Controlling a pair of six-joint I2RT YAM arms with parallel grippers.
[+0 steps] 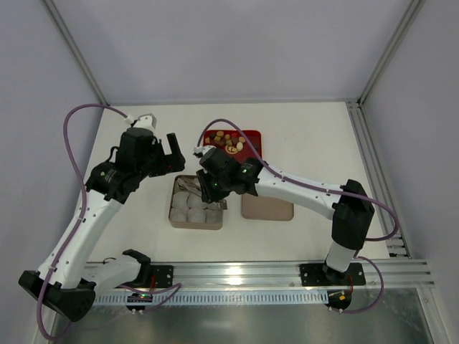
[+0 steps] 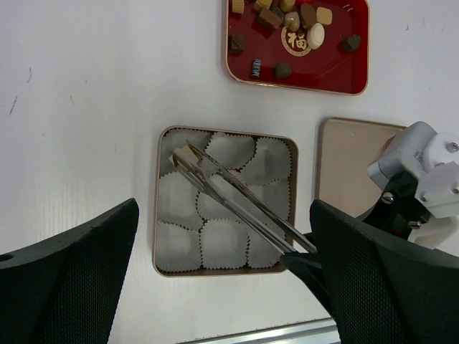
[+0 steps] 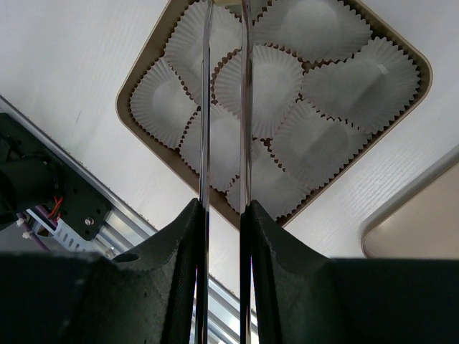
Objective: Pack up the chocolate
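Note:
My right gripper (image 3: 224, 215) is shut on a pair of metal tongs (image 3: 204, 107). The tongs (image 2: 237, 197) reach across the tan tin (image 2: 155, 215) of white paper cups. Their tips pinch a small cream chocolate (image 2: 183, 153) over the tin's far-left corner cup. More chocolate (image 2: 294, 21), dark, tan and cream, lies on the red tray (image 2: 358, 68) beyond the tin. My left gripper (image 2: 226, 208) hangs open high above the tin, holding nothing. In the top view the left gripper (image 1: 166, 156) is left of the right gripper (image 1: 214, 179).
The tin's tan lid (image 1: 267, 208) lies flat to the right of the tin (image 1: 195, 223). The red tray (image 1: 252, 140) sits behind both. An aluminium rail (image 1: 251, 272) runs along the near table edge, and frame posts stand at the back corners.

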